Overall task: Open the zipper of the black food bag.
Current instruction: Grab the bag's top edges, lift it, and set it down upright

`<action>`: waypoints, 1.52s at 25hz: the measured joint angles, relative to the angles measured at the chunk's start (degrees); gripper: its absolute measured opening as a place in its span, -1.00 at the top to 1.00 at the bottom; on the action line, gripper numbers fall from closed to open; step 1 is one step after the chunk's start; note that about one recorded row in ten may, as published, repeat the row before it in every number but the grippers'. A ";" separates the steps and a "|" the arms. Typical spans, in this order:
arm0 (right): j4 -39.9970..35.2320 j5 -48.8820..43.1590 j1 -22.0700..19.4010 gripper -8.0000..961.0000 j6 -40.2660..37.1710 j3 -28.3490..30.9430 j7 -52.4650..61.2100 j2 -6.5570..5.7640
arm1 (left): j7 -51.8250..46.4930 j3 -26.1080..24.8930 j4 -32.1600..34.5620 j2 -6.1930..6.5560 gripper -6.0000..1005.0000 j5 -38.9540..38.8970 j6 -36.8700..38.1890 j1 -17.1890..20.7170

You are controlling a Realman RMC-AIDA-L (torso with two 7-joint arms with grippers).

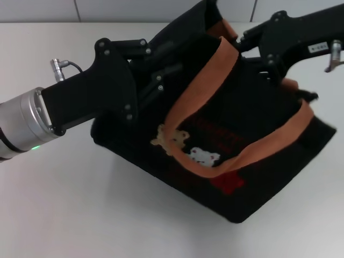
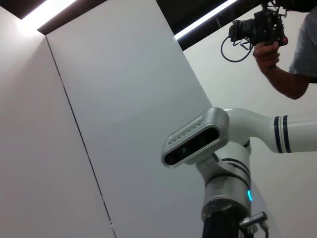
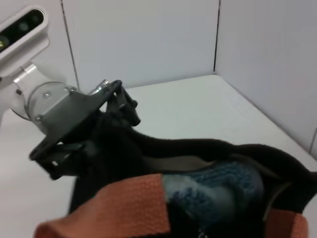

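Observation:
The black food bag is held up tilted over the white table, its orange-brown straps draped over the bear pictures. My left gripper reaches in from the left and is shut on the bag's top edge at its left end. In the right wrist view the left gripper pinches that black fabric. My right gripper rests against the bag's top at the far right. The bag's mouth gapes, showing something blue inside. The zipper's track and pull are lost in the black fabric.
The white table extends on all sides of the bag, with a white wall just behind it. The left wrist view points away from the bag at my own right arm and its wrist camera and a person holding a camera.

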 joint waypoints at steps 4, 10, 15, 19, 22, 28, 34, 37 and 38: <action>0.25 -0.39 0.18 0.37 1.86 -2.56 -0.30 0.06 | -0.02 0.17 0.00 -0.01 0.60 0.00 -0.08 -0.32; -0.05 -0.59 -0.36 0.54 3.49 -5.36 -2.37 0.16 | -0.09 0.18 -0.01 -0.01 0.60 0.01 -0.08 -0.38; -1.25 -0.40 -1.47 0.82 4.77 -6.62 -5.87 0.40 | -0.13 0.18 -0.01 -0.01 0.60 0.00 -0.02 -0.38; -3.36 0.99 -3.93 0.89 6.62 -7.27 -9.53 0.61 | -0.14 0.18 -0.03 -0.01 0.60 -0.18 0.14 -0.38; -4.05 3.58 -6.20 0.94 7.95 -7.55 -12.68 0.61 | -0.15 0.18 -0.04 -0.01 0.60 -0.34 0.21 -0.38; -3.36 5.70 -7.51 0.99 7.17 -6.67 -14.34 0.30 | -0.19 0.18 -0.07 0.08 0.60 -0.38 0.30 -0.37; -4.96 5.57 -7.84 0.97 3.88 -3.94 -12.90 0.24 | -0.23 0.10 0.00 0.08 0.60 -0.44 0.35 -0.34; -5.78 5.54 -7.34 0.77 0.92 -1.62 -11.22 0.03 | -0.23 0.03 0.00 0.08 0.60 -0.46 0.36 -0.30; -6.08 5.53 -7.01 0.57 -1.02 -0.58 -10.83 -0.22 | -0.23 -0.01 0.00 0.08 0.60 -0.46 0.36 -0.28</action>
